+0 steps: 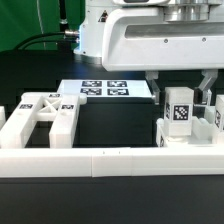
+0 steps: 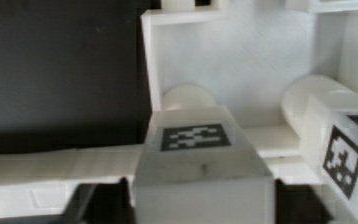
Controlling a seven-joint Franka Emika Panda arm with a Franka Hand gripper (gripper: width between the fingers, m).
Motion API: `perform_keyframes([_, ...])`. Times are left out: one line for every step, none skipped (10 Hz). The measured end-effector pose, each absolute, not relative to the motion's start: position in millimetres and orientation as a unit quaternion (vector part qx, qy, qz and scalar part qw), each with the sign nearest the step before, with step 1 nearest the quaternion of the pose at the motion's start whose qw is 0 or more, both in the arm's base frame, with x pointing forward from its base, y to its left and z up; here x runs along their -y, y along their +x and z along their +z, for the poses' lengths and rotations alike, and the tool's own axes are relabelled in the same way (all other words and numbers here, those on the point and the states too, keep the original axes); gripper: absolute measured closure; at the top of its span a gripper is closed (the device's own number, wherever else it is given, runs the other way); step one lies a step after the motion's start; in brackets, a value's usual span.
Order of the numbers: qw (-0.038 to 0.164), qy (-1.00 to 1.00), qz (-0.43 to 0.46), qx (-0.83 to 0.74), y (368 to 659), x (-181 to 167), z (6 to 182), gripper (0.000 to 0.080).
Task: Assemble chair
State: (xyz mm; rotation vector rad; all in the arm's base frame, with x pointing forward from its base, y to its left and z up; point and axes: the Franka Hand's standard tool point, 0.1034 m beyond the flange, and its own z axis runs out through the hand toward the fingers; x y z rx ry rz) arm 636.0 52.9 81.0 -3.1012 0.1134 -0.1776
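My gripper is at the exterior view's right, and its fingers are closing around a small square white chair leg with a tag on it. The leg stands upright on a white chair panel. In the wrist view that leg is between dark fingers, not yet gripped. A second tagged leg stands close beside it on the panel. The cross-braced chair frame lies at the exterior view's left.
A long low white rail runs along the front of the table. The marker board lies flat behind the middle. The arm's white body hangs over the right half.
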Motion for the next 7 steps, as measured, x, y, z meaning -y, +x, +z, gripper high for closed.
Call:
perform_keyframes([0.017,-0.998,-0.057,-0.036,636.0,-53.0,81.0,0.0514])
perform_keyframes([0.017,-0.997,-0.057,-0.043,636.0,-53.0,81.0,0.0514])
perform_keyframes([0.017,-0.997,-0.057,-0.050,636.0,-53.1,81.0,0.0514])
perform_keyframes([0.018,-0.996,-0.057,-0.060,635.9,-53.4,81.0,0.0514])
perform_keyframes([0.020,-0.992,-0.057,-0.109,635.9,-53.7,80.8,0.0514])
perform_keyframes([0.024,-0.984,-0.057,-0.168,636.1,-53.9,80.7,0.0514])
perform_keyframes([0.029,-0.971,-0.055,-0.232,636.3,-53.8,80.6,0.0514])
